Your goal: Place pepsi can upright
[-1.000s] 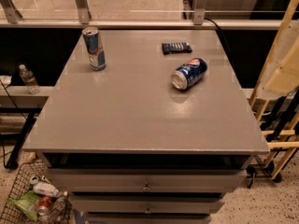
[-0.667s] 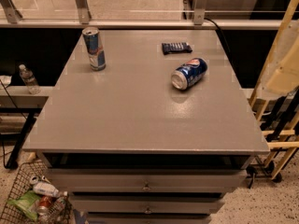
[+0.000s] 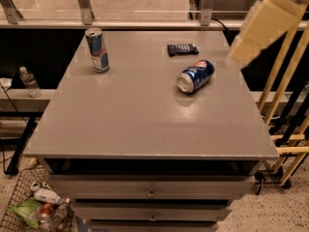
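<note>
Camera view gave me the dark blue pepsi can with silver ends (image 3: 195, 75) lying on its side on the flat grey tabletop (image 3: 145, 124), right of centre in the frame, with one silver end turned toward the lower left. By my judgement nothing of the task was done: the can was not gripped, not lifted and not stood up, so the whole pick and upright placement was left. The gripper (image 3: 251, 40), as I took the blurred cream block at the end of the arm to be, hung in the upper right of the frame, above and to the right of the can and apart from it. I could not tell whether it was wide or narrow. It held nothing I could see.
</note>
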Tool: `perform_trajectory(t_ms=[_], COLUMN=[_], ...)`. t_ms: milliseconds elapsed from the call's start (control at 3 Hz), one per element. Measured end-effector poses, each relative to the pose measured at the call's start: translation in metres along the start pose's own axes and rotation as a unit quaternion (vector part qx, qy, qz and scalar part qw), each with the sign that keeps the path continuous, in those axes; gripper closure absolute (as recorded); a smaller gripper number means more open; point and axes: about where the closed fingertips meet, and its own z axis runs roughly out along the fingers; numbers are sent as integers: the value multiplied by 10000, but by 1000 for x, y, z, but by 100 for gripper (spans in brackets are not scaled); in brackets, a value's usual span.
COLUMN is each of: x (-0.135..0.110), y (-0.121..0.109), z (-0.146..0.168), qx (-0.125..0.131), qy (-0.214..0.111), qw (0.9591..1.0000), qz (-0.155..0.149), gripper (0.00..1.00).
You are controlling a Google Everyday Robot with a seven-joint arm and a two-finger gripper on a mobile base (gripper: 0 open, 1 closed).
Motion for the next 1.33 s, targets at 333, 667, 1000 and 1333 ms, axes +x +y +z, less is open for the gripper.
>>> perform_trajectory(t_ms=[333,667,1000,1333], x=[4,31,55,47], y=[-28,-33,-25,-30], z=[45,90,135,134], qx=[-110,-368,-684,-535], qy=[462,1349,2010,1846], qw=[9962,9777,9372,9370], qz=[737,1567,2767,2917], gripper=[0,0,0,0])
